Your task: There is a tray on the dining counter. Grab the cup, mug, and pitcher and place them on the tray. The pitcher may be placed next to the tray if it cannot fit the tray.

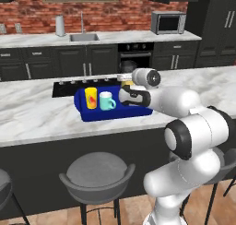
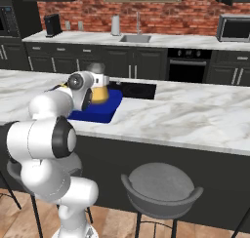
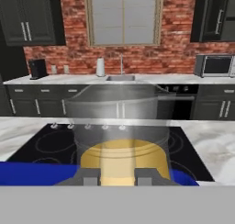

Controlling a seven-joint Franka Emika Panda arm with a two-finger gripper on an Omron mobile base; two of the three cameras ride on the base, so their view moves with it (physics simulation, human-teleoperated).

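Over the tray (image 2: 100, 112) — pitcher (image 3: 120, 140), amber below, clear-dark above.

The white arm rises from the 5 o'clock corner of the left base view, its thick lower links stacked one over another with dark joint rings between them. From the upper elbow the forearm reaches toward 10 o'clock, nearly level, and ends in the round wrist housing with its dark cap. In the right base view the same arm climbs from 7 o'clock and the wrist points toward 2 o'clock. The pincer (image 3: 117, 175) is held about level, looking straight ahead along the room. Its two dark fingertips (image 3: 91, 176) stand at 6 o'clock in the hand view, narrowly apart, closed on the upright handle of the pitcher (image 3: 120, 140) between them.
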